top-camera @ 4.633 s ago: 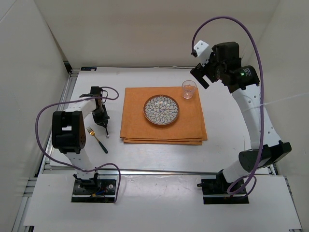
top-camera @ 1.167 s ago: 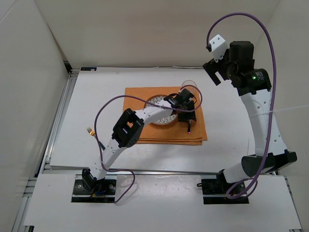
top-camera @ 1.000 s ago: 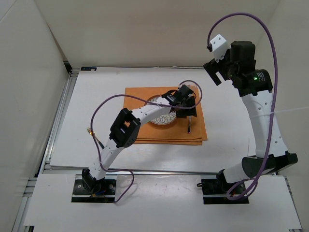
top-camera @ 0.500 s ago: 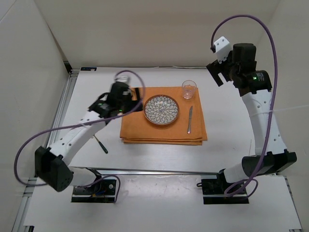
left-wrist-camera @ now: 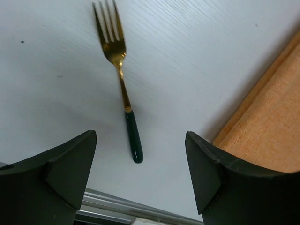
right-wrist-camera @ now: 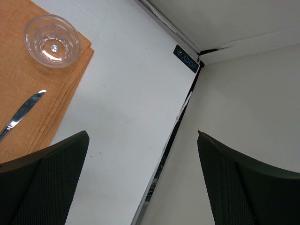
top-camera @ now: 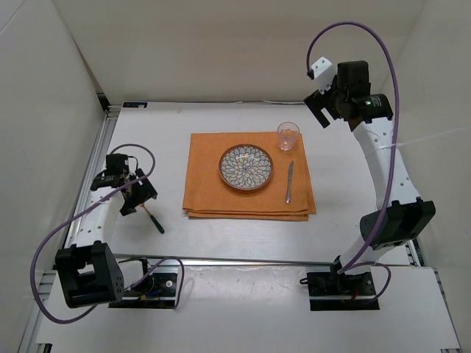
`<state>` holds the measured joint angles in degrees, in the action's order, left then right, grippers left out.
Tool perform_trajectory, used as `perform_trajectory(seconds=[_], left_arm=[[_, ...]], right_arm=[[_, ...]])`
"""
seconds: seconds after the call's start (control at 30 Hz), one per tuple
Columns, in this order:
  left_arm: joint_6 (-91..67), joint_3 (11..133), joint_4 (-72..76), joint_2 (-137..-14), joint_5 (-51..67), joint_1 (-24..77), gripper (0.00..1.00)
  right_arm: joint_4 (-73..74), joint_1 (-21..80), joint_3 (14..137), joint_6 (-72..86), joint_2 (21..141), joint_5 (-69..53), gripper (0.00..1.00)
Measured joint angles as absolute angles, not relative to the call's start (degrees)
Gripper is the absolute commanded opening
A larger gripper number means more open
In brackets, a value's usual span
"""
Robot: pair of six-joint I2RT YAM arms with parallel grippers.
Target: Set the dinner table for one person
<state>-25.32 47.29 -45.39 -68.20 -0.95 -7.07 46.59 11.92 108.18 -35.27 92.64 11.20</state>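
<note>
Your left gripper (top-camera: pixel 137 194) has swung back from the orange placemat (top-camera: pixel 210 187), jaws spread and empty, over the dinner table (top-camera: pixel 243 232) that lies beneath both arms. Your right gripper (right-wrist-camera: pixel 143 136) hangs parted, far right. On the placemat sit plate (top-camera: pixel 246 167), glass (top-camera: pixel 288 136) and knife (top-camera: pixel 289 183); the fork (left-wrist-camera: pixel 123 96) lies on bare tabletop below the left gripper.

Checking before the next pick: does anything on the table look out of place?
Only the fork: it lies askew on the dinner table, left of the placemat, not beside the plate. The knife and glass sit tidily on the placemat; nothing spilled.
</note>
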Motion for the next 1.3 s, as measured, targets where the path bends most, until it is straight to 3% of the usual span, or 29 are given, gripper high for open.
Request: perform_trajectory(seconds=[0.1, 0.37, 0.47, 0.57, 0.67, 0.7, 1.0, 1.3], left_arm=[[-25.30, 47.29, -44.93, -69.65, -0.34, -9.74, 0.81], [-25.54, 47.83, -44.84, -83.22, 0.69, -9.87, 0.78], [-26.15, 47.86, -44.93, -86.00, 1.13, -9.52, 0.65], [-26.37, 47.86, -44.84, -87.24, 1.17, -9.34, 0.46], [-26.70, 47.88, -44.53, -88.77, 1.10, -9.26, 0.13], [-26.65, 48.23, -44.88, -89.47, 1.15, -9.26, 0.10], [-24.67, 52.88, -46.17, -91.50, 0.34, -9.26, 0.10], [-20.40, 74.17, -49.30, -89.82, 3.60, -2.17, 0.10]], right_arm=[[46.57, 13.15, 109.97, -36.16, 94.15, 10.85, 1.00], [46.50, 15.14, 112.73, -37.30, 94.35, 9.34, 1.00], [46.54, 15.18, 112.75, -37.78, 94.32, 8.84, 1.00], [46.57, 15.18, 113.16, -38.17, 94.32, 8.62, 1.00], [46.54, 15.18, 113.95, -38.61, 94.26, 8.56, 1.00], [46.57, 15.18, 114.24, -38.87, 94.21, 8.49, 1.00], [46.35, 14.98, 114.65, -40.16, 93.76, 8.43, 1.00], [45.01, 12.60, 112.88, -40.47, 92.73, 8.88, 1.00]])
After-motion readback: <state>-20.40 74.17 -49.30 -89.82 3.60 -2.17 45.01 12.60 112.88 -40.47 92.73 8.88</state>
